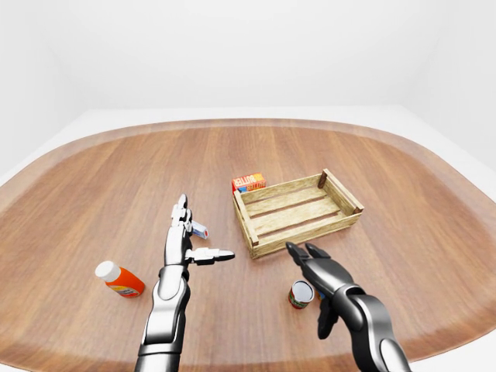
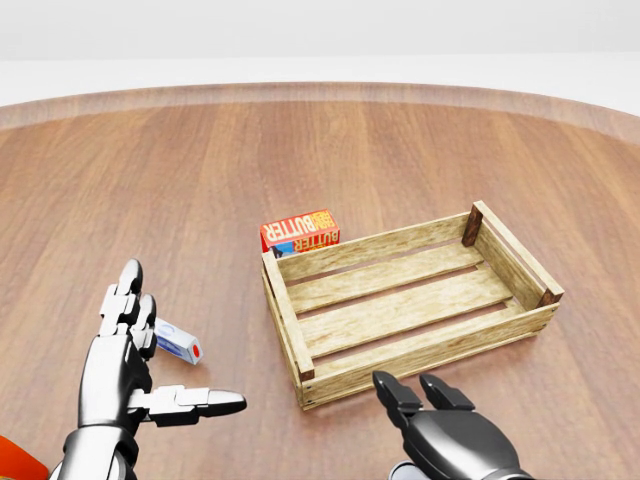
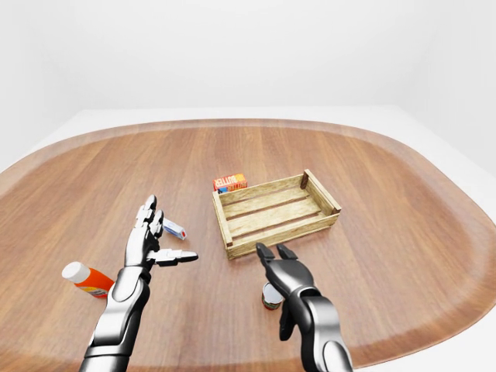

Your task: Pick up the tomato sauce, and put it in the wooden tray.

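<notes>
On the wooden counter [image 1: 116, 178], the right hand [image 1: 316, 266] hangs over the tomato sauce can [image 1: 300, 294].
Its fingers are open. The wooden tray [image 1: 297, 211] is nearby. The left hand [image 1: 184, 236] is open too.

Bright, even, shadowless rendered light, all sharp; the eye views bow the table [image 1: 93, 178] edge.

Butter box [image 2: 299, 231]: red-orange, lying on wooden table [image 1: 116, 178], toward top of head view. Small white-and-blue box [image 2: 178, 342] with red mark on its end: lying flat, lower left of butter box, well apart from it. Orange bottle [image 1: 120, 280] with white cap: on its side, far left in left-eye view.
</notes>
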